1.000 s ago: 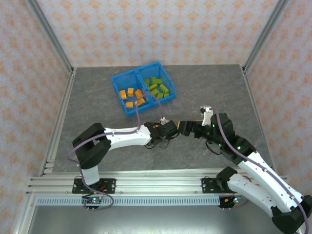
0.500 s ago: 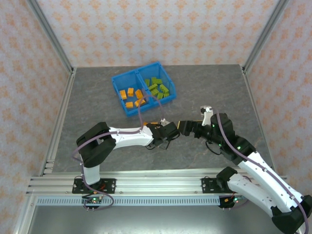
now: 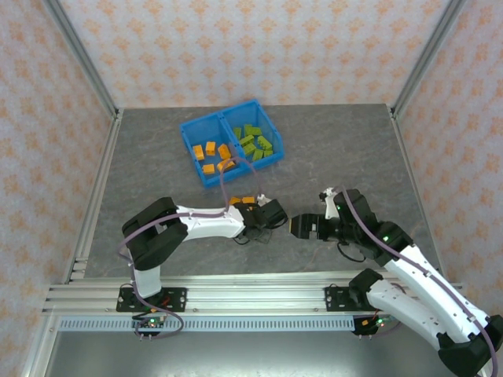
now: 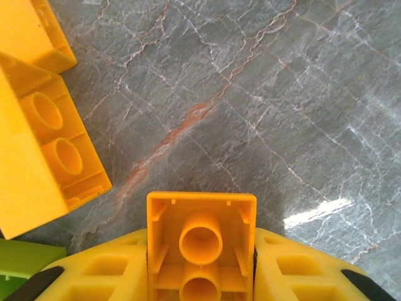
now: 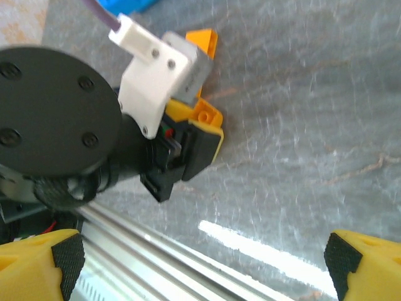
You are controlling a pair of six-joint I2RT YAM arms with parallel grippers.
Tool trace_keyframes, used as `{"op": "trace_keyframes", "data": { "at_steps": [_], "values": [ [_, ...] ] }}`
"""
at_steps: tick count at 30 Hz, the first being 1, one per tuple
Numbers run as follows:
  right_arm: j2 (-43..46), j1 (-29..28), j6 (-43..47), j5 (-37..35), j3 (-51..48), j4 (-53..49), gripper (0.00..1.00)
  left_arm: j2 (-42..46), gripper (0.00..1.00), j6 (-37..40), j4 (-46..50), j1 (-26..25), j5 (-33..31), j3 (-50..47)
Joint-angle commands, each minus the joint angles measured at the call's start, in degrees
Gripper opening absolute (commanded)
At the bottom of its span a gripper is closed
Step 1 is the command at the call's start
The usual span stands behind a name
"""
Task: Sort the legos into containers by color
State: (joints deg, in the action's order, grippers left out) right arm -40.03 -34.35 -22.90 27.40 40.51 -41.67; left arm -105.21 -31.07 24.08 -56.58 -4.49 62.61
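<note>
— Left pincer, what have you got?
— My left pincer pinches an orange lego. A second orange brick lies at nine o'clock.
— And the right?
— My right pincer is spread wide. The blue bin is at eleven o'clock.

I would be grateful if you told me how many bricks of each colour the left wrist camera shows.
Orange bricks: 4
Green bricks: 1 (only a corner in frame)
Total: 5
</note>
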Motion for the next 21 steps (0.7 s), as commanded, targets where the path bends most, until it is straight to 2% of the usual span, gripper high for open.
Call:
{"op": "trace_keyframes", "data": {
  "at_steps": [1, 5, 8, 12, 16, 21],
  "values": [
    [0.0, 0.0, -1.8, 1.2, 2.6, -3.0, 0.99, 2.4, 0.32, -1.1, -1.0, -0.1, 2.0, -0.2],
    [0.3, 0.0, -3.7, -2.5, 4.2, -0.1, 1.0, 8.0, 0.31, 0.1, 3.3, 0.8, -2.0, 4.6],
    [0.5, -0.1, -4.6, -5.0, 5.0, 1.8, 1.0, 11.9, 0.31, 2.0, 7.0, 3.7, -5.0, 8.1],
    [0.7, 0.0, -6.1, -7.3, 4.4, 7.0, 1.0, 14.8, 0.31, 1.3, 10.9, 12.5, -10.5, 12.4],
    [0.3, 0.0, -9.1, -7.4, 2.5, 12.2, 1.0, 11.7, 0.3, 0.8, 10.5, 23.2, -13.1, 17.2],
    [0.3, 0.0, -9.6, -7.9, 3.2, 12.0, 1.0, 0.5, 0.3, -1.6, 11.7, 30.5, -9.0, 27.7]
  ]
}}
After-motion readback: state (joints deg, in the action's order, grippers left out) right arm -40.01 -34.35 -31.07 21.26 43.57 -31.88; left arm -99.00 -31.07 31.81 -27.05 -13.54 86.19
